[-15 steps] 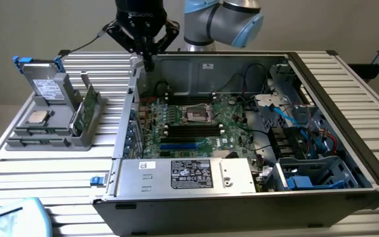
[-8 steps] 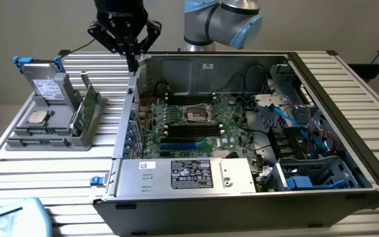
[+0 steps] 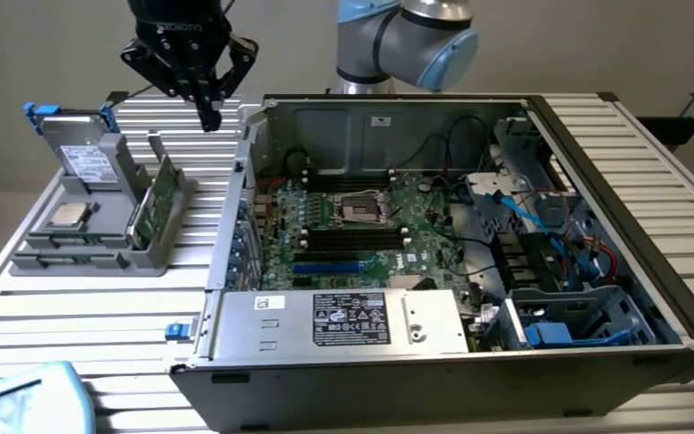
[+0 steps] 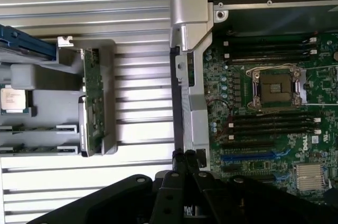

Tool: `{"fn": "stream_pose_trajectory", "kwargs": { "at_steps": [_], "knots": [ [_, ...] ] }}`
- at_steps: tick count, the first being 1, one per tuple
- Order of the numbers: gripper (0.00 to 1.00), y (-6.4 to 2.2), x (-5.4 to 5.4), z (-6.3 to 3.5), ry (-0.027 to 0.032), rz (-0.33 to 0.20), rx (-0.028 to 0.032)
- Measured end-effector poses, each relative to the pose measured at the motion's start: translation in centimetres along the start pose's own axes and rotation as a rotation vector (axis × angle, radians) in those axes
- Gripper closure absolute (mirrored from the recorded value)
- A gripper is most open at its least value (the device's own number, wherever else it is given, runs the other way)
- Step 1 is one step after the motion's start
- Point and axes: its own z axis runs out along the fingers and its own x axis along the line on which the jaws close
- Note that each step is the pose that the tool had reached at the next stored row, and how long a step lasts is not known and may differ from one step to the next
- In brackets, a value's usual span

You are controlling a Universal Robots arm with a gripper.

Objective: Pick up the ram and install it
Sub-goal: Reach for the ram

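1. My claw hangs closed. The black fingers are pressed pad to pad and taper to one point.
2. Position: I'm over the slatted table, btwn the gray holder and the PC case, near the holder's far end.
3. The ram stands on its long edge in the holder's upright slots, on the near side. It's a thin green board, crosswise to a taller green card. A metal bracket rises at that card's far end. The two boards stand apart and I can split them cleanly.
4. Room: a lane of bare ribbed slats, pale metal, runs btwn the holder and the case wall.
5. The case is a black sheet-metal box w/ its open side up and a thin hard rim. In the wrist view its silver corner flange sits just beside my tips.
6. Inside is the green motherboard. A square socket sits mid-board, w/ long black slots in pairs on both sides of it.
7. Toward the exterior view's right, black, blue and red cables crowd the bays. It's tight there.
8. A silver PSU box w/ a printed label lies along the near wall.
9. The holder is matte gray and blocky, w/ dividers. A square silver CPU chip lies flat in it, and a drive w/ blue rails stands at the far end.
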Motion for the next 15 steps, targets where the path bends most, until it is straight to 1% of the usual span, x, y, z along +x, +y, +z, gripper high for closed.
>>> {"fn": "stream_pose_trajectory", "kwargs": {
  "at_steps": [15],
  "knots": [
    [0.89, -0.48, 6.8, -0.14, 0.0022, 0.0, -0.0102]
  ]
}}
